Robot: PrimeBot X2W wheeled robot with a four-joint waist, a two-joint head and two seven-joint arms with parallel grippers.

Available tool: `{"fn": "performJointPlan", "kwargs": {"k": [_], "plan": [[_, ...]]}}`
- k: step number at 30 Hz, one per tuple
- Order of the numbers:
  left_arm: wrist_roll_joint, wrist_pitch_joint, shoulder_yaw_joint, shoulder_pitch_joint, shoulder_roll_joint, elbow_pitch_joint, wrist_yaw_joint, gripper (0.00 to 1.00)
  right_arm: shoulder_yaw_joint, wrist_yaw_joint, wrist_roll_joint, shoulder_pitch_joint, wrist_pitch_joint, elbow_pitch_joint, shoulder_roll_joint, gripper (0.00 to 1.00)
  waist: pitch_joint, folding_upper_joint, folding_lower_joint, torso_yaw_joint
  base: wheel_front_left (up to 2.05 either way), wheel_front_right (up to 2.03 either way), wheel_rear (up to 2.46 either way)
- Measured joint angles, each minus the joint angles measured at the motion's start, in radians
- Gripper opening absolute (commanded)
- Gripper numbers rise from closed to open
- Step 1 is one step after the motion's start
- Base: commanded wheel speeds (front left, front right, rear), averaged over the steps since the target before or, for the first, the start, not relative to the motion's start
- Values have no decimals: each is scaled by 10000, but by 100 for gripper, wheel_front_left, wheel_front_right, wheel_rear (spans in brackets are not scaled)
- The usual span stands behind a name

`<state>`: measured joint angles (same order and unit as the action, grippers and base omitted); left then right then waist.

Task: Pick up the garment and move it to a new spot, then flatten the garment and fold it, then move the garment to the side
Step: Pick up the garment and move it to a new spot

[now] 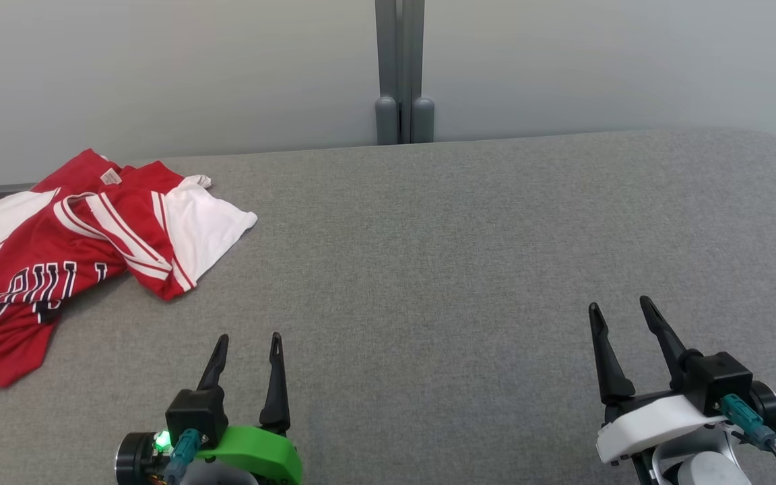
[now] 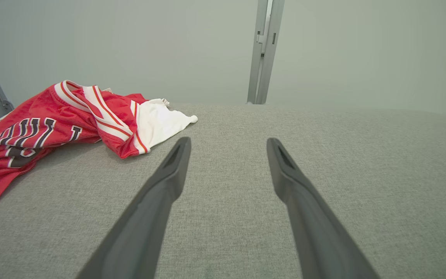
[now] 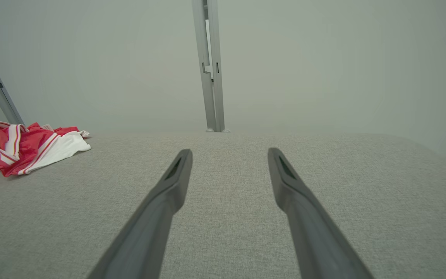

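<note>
A red and white jersey with dark lettering (image 1: pixel 71 252) lies crumpled at the far left of the grey fabric surface (image 1: pixel 428 256), partly over its left edge. My left gripper (image 1: pixel 250 339) hovers near the front edge, right of and nearer than the garment, open and holding nothing. My right gripper (image 1: pixel 620 306) is open too, far off at the lower right. In the left wrist view the jersey (image 2: pixel 52 128) lies up and left of the open gripper (image 2: pixel 229 141). In the right wrist view the jersey (image 3: pixel 25 147) is small at the left edge, well away from the open gripper (image 3: pixel 230 152).
A pale wall with a grey vertical post (image 1: pixel 401 71) stands behind the surface. The surface's back right corner (image 1: pixel 775 145) is rounded. Bare grey fabric stretches across the middle and right.
</note>
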<state>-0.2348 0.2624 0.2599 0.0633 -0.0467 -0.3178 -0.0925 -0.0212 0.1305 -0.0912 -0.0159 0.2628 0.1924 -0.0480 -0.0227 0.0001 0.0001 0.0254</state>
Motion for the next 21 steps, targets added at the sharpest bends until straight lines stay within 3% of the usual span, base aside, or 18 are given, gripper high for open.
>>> {"fn": "performJointPlan", "kwargs": {"k": [12,21], "plan": [[8,17,6,48,0,-12,-15,100,115,0,2,75,0,-121,-6,100,83,0,0,612,0,0,0],[94,17,-224,101,-6,13,-44,100,63,0,-35,95,0,-146,-6,100,187,0,0,2089,0,0,0]]}}
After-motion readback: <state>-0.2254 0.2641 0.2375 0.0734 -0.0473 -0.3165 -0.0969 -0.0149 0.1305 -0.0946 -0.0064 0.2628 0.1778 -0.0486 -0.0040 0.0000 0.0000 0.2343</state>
